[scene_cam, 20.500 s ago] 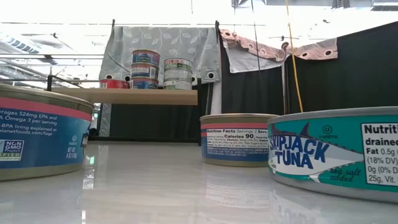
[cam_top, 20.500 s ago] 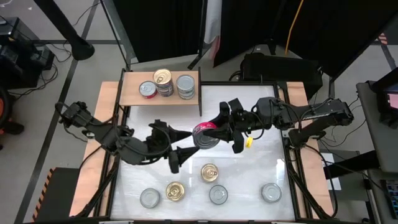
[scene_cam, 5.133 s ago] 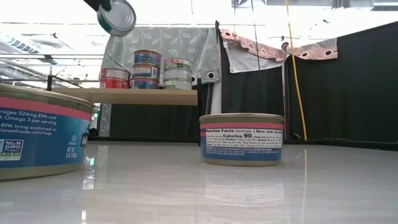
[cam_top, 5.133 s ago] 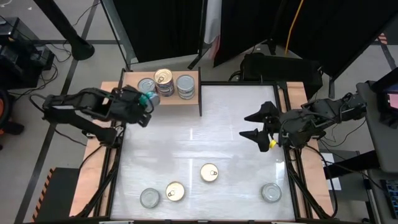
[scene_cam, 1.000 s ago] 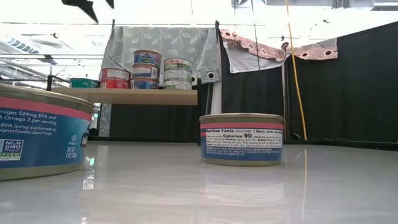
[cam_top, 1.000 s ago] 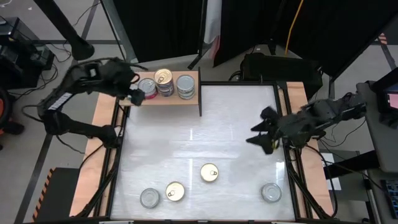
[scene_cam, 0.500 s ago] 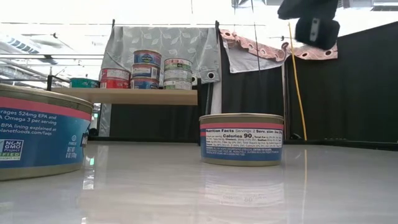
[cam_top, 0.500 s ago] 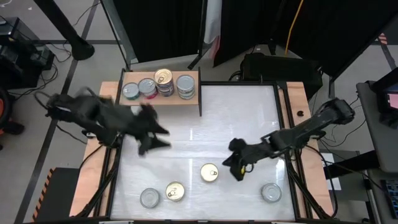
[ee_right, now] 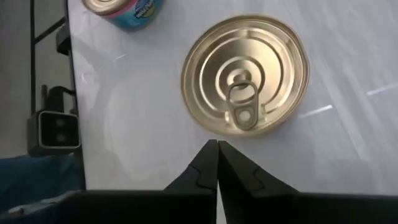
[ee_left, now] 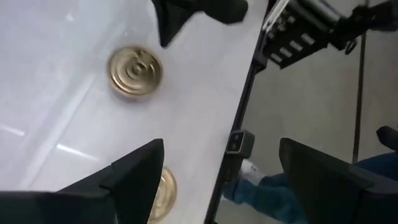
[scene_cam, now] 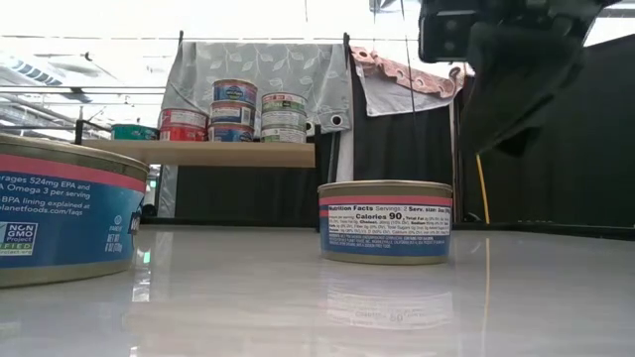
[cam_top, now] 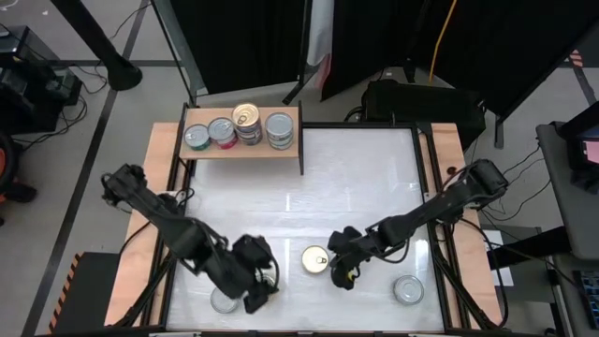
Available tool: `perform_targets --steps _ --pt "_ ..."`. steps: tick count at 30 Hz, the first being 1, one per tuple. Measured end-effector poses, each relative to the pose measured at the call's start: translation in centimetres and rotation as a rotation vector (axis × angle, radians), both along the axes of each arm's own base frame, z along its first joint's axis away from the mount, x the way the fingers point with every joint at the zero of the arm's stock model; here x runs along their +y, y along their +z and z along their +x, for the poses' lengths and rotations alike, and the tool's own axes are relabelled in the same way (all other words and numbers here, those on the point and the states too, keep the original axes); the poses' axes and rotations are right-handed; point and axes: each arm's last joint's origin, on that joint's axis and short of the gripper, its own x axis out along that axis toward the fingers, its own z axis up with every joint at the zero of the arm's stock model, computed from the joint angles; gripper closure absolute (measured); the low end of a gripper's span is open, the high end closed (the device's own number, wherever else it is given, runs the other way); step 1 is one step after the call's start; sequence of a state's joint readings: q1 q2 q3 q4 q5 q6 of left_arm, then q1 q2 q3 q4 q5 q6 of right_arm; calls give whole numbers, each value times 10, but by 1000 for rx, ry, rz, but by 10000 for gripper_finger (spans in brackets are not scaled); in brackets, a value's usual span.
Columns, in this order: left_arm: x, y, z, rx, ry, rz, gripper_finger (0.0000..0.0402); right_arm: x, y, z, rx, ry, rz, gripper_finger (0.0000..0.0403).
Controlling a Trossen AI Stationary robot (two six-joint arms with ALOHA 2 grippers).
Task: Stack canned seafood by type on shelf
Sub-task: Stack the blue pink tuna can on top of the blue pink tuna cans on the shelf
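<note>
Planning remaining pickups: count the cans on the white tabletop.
4: centre gold can at right gripper; second gold can under left gripper; left silver can; right silver can.

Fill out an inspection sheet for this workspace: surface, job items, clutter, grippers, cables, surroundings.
Surface: white glossy table top, bare in the middle.
Job's things: shelf at the far left corner holds four cans or stacks of cans in a row. Gold-lid can stands near the front centre; silver-lid can at front right; another silver-lid can at front left, partly under the left arm.
Clutter: nothing seen.
Grippers: left gripper open, over the front-left cans. Right gripper shut and empty, beside the gold-lid can.
Cables: yellow cable hangs behind the table.
Surroundings: dark curtains behind; a trouser leg shows beside the table.
</note>
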State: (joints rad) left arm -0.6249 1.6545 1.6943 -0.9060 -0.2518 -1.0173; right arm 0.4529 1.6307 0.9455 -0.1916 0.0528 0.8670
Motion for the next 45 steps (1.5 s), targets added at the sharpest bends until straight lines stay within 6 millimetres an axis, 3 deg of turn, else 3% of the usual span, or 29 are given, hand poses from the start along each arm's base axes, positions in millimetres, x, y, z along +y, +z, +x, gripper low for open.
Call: perform_targets --steps 9,27,39,45 --pt "-27 -23 7 17 59 -11 85 2 -14 7 9 -7 -9 402" --pt "-14 -24 15 -24 97 107 85 1 -34 13 54 -20 -63 403" --pt "-9 -27 14 17 85 157 85 20 -48 -15 238 27 -125 402" --pt "12 -37 36 42 253 109 85 20 -32 -38 347 -40 -122 402"
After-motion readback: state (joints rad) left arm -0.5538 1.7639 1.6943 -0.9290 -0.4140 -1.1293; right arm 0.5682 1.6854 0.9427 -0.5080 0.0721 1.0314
